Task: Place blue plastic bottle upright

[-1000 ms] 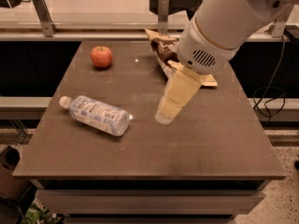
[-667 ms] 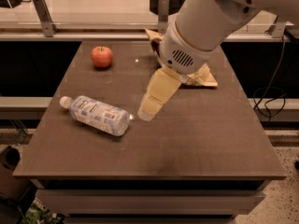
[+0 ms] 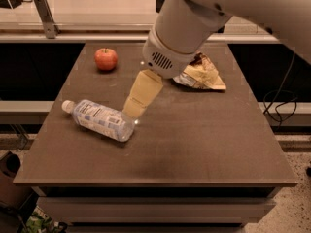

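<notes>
The blue plastic bottle (image 3: 99, 119) lies on its side at the left of the dark table (image 3: 194, 144), white cap pointing to the far left, base toward the middle. My gripper (image 3: 133, 111), on a big white arm coming from the top right, hangs with its beige tip near the bottle's base end, well above the table. The tip is just behind and to the right of the bottle; I cannot tell if it touches.
A red apple (image 3: 106, 58) stands at the back left of the table. A crumpled snack bag (image 3: 204, 73) lies at the back right, partly behind the arm. A counter with a rail runs behind the table.
My gripper has moved left and down across the table, from the middle toward the bottle's base end. The bottle, apple and bag have not moved.
</notes>
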`<control>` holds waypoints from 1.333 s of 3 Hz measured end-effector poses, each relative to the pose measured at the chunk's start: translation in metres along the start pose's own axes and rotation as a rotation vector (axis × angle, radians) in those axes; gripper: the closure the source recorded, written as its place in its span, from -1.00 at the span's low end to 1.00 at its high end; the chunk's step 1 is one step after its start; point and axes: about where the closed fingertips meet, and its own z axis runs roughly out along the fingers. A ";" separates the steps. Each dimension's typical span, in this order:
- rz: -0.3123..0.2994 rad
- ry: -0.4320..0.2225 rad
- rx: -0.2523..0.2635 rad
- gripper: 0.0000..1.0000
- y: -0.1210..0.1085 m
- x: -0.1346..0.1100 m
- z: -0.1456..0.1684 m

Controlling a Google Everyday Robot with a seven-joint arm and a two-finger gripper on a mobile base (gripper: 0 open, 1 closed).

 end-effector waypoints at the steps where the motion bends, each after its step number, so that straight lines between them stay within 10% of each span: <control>1: 0.017 0.055 0.023 -1.00 0.005 -0.012 0.007; 4: -0.031 0.101 0.030 -1.00 0.018 -0.043 0.023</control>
